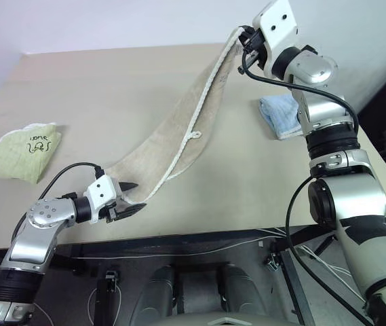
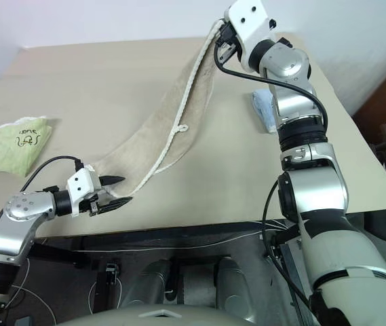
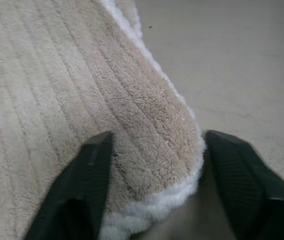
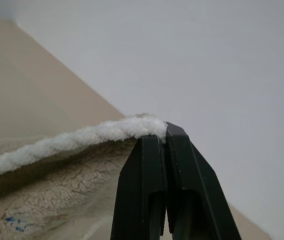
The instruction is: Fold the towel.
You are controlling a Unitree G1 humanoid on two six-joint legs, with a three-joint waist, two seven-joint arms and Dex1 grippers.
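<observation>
**Towel strung between my two pincers, near corner not yet pinched**

Towel (image 1: 179,129), beige with a white cord edge, runs in the left eye view from my raised right gripper (image 1: 242,35) down across the table (image 1: 111,81) to my left gripper (image 1: 126,199) at the near edge. A green cloth (image 1: 23,153) lies well off to the left and a folded blue cloth (image 1: 281,115) sits beside my right arm

Right eye view: same slope; my left fingers stand parted around the towel's low corner

Left wrist view: the corner lies between my two black fingers (image 3: 82,190), one resting on the pile, the other on bare table just beside the hem; they are not closed on it

Right wrist view: my right fingers (image 4: 154,170) are clamped tight on the towel's white hem, lifted clear of the table

I judge this the second-corner pickup. Next I should close the left pincer squarely on that corner, catching hem and pile, before lifting both ends to fold
</observation>
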